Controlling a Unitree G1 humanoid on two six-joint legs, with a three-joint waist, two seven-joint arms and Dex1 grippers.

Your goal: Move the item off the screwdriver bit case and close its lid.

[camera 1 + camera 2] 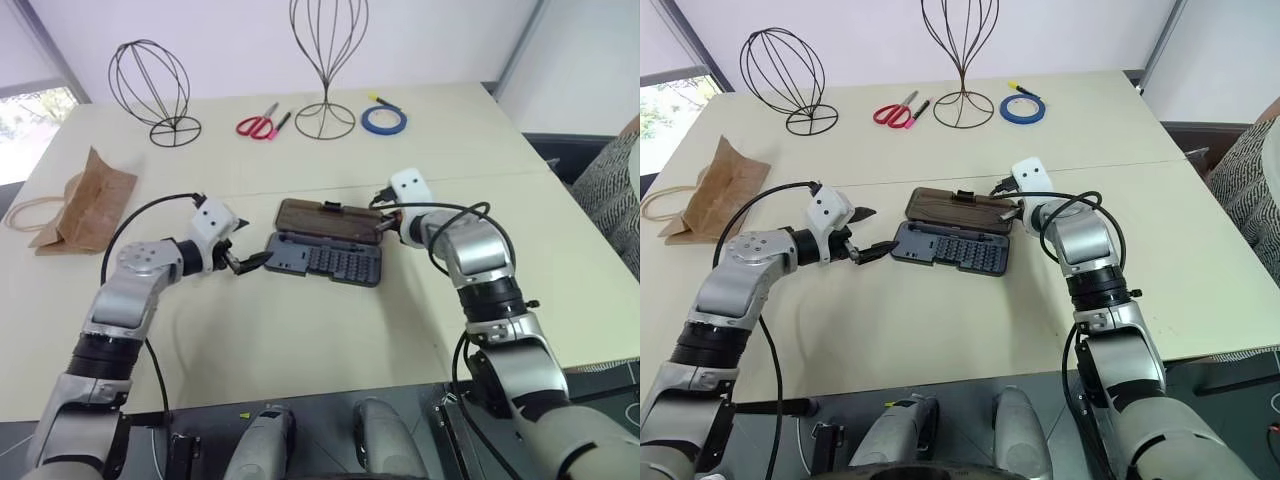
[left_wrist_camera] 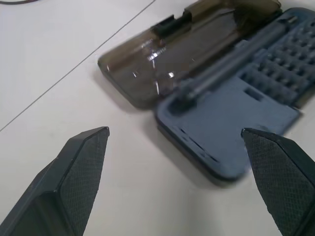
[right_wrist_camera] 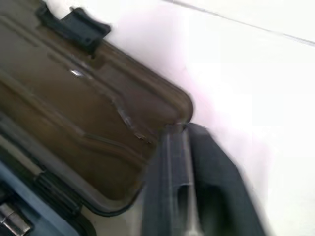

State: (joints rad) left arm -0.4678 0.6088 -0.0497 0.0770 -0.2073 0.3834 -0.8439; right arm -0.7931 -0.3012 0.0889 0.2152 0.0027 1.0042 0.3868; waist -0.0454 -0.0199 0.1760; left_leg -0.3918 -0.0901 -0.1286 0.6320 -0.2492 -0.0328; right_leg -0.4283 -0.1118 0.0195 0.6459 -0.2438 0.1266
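The screwdriver bit case (image 1: 325,261) lies open on the counter (image 1: 300,340) between the two grippers, its blue-grey base nearer the robot and its lid (image 1: 330,221) folded flat on the counter beyond the base, the small dark latch tab on the lid's far edge. The left gripper (image 1: 243,254) sits just beside the base's left end with its fingers spread wide apart and nothing between them; in the left wrist view the two black fingertips (image 2: 81,162) frame the case's near corner without touching it, and the far end of the case is cut off by that view's edge. The right gripper (image 3: 192,167) is at the lid's right end with its fingers pressed together; the right wrist view is blurred, and the closed fingers meet the lid's rounded corner there, but whether they pinch the rim or merely touch it cannot be made out. From the head views the right fingertips can be seen at the lid's right end, just under the cable. The brown paper bag (image 1: 88,200) lies flat on the counter well away to the left of the left gripper, clear of the case, its looped string handles (image 1: 35,212) trailing toward the counter's edge. Far beyond both grippers stand two wire stands (image 1: 150,85), red-handled scissors (image 1: 258,124) and a blue tape roll (image 1: 384,120).
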